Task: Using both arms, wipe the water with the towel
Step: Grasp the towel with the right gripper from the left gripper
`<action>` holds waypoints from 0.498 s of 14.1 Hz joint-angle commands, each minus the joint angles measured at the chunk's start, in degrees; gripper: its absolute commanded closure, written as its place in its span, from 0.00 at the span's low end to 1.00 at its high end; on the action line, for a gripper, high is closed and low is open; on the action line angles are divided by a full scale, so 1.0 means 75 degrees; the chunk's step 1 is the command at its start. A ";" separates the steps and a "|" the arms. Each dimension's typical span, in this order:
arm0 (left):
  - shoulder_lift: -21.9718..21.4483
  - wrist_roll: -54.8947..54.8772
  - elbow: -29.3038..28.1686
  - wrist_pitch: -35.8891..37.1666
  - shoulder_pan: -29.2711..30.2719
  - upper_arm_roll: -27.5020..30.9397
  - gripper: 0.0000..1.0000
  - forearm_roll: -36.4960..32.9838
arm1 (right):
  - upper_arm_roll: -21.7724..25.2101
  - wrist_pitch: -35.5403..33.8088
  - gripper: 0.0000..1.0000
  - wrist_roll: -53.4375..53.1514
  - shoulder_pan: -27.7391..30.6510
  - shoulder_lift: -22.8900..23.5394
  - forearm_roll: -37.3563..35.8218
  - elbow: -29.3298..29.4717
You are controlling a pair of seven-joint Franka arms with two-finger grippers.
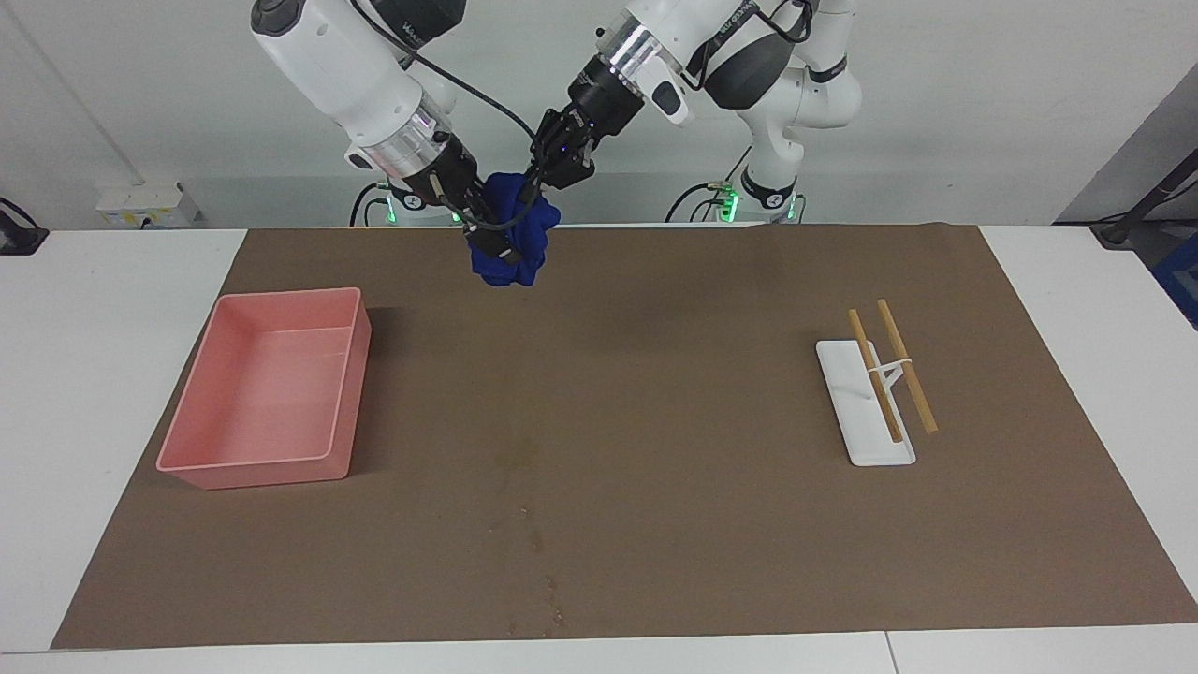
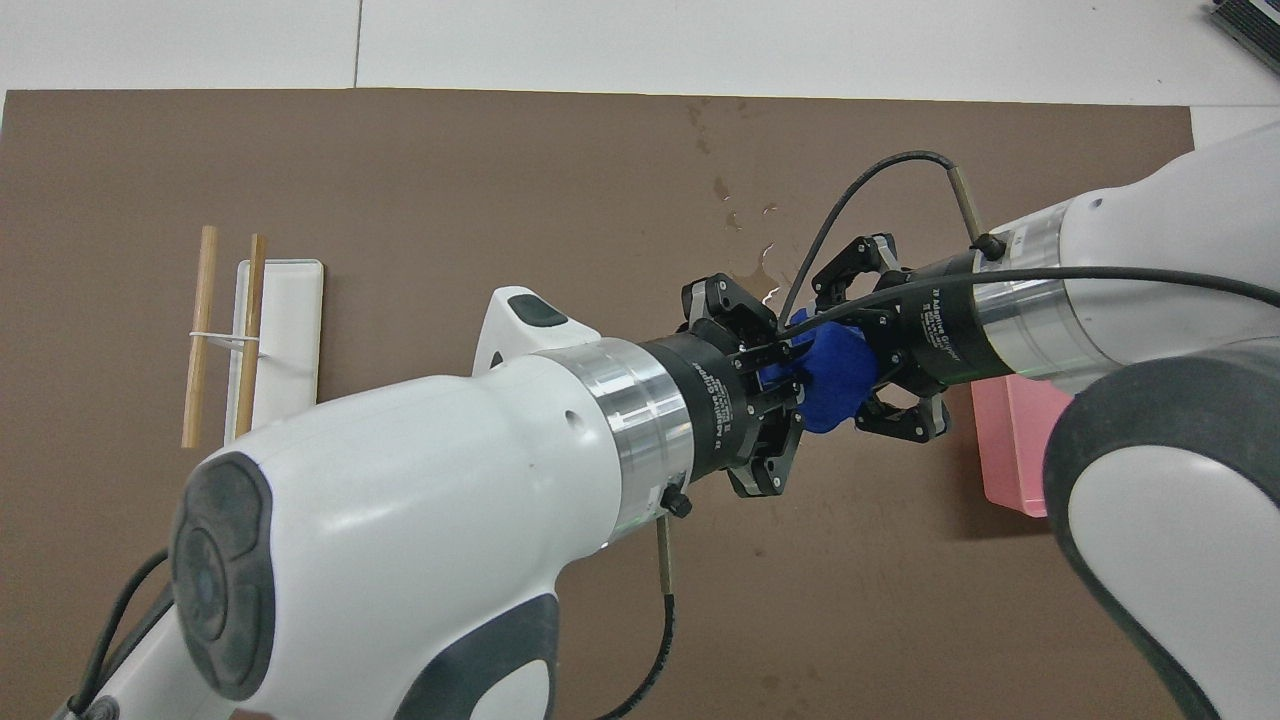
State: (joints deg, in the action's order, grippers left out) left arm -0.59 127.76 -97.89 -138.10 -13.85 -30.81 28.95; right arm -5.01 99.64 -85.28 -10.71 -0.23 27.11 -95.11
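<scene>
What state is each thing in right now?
Deep-blue soft towel: bunched, held in the air.
Left gripper: shut on towel.
Right gripper: closing on towel.
Water patch: unwiped, on brown mat.
Pink plastic tray: empty.
Wooden chopsticks: resting on white holder.

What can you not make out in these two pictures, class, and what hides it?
1. Overhead view: part of the pink tray is covered by the right arm.
2. Overhead view: the towel shows only partly between the left gripper and right gripper.
3. Facing view: the water has blurred edges.
</scene>
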 commanded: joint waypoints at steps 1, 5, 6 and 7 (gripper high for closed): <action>-0.0050 0.0029 -0.0084 -0.0220 -0.0134 0.0077 1.00 0.0112 | -0.0023 0.0355 1.00 0.0132 0.0022 -0.0193 0.0218 -0.0233; -0.0061 0.0016 -0.0026 -0.0127 -0.0040 0.0112 0.01 0.0007 | -0.0012 0.0402 1.00 0.0273 0.0034 -0.0169 0.0078 -0.0210; -0.0073 -0.0007 -0.0026 -0.0114 -0.0017 0.0124 0.00 0.0007 | -0.0011 0.0576 1.00 0.0308 0.0022 -0.0169 0.0054 -0.0210; -0.0062 -0.0030 -0.0014 -0.0114 0.0006 0.0124 0.00 -0.0063 | -0.0011 0.0648 1.00 0.0366 0.0033 -0.0158 0.0031 -0.0221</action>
State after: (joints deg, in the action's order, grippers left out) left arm -0.61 127.70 -97.81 -138.34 -13.84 -30.31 28.84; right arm -5.00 102.35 -84.48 -10.75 -0.30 27.14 -95.27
